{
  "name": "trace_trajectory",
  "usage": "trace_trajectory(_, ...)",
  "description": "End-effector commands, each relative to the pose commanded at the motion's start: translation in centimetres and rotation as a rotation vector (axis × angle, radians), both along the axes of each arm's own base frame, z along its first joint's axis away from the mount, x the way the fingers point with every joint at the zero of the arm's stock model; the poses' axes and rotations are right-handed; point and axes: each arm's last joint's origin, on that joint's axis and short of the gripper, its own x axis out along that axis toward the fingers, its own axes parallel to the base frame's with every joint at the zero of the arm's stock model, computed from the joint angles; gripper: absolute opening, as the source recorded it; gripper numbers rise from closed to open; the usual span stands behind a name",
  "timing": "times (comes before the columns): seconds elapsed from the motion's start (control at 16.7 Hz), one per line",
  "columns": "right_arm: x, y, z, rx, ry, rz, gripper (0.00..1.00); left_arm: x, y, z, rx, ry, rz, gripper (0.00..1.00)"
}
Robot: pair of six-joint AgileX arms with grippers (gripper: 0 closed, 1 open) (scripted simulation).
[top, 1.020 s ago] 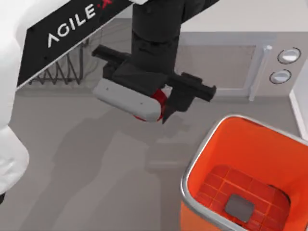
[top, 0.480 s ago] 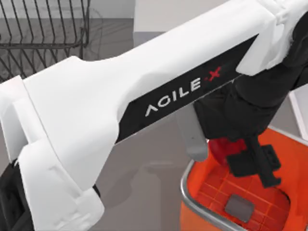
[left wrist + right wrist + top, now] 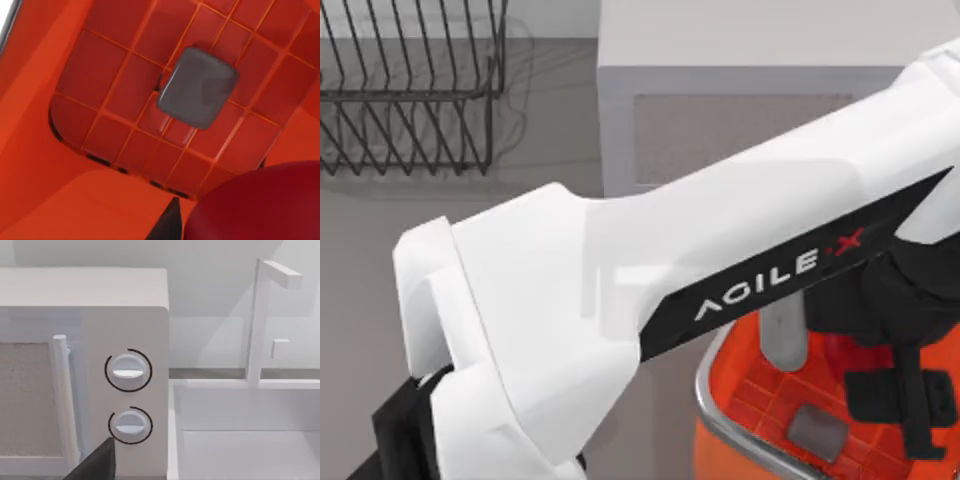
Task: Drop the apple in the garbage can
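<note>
The garbage can [image 3: 706, 388], bright orange with a silver rim, stands at the front right of the table. My left arm reaches across the top view, and my left gripper [image 3: 892, 392] hangs over the can's opening. The left wrist view looks straight down into the garbage can [image 3: 60, 60], onto its gridded floor and grey square patch [image 3: 197, 87]. The dark red apple [image 3: 260, 205] sits close to that camera, held above the floor beside a dark fingertip [image 3: 168, 226]. One dark fingertip [image 3: 95, 462] of my right gripper appears in the right wrist view, facing the microwave.
A black wire rack [image 3: 410, 90] stands at the back left. The white microwave [image 3: 740, 60] is at the back, just behind the can; its two knobs [image 3: 128, 371] face the right wrist camera. A white basin-like frame [image 3: 240, 440] sits beside it.
My left arm has swung to the right with the apple, from above the table's middle to over the garbage can's opening. The can has not moved.
</note>
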Motion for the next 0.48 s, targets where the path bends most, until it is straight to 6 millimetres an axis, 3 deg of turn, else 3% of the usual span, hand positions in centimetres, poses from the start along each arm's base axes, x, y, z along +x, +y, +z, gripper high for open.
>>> trace_trajectory(0.48, 0.00, 0.00, 0.00, 0.000, 0.000, 0.000, 1.00, 0.19, 0.01, -0.16, -0.003, -0.002, 0.001, 0.00)
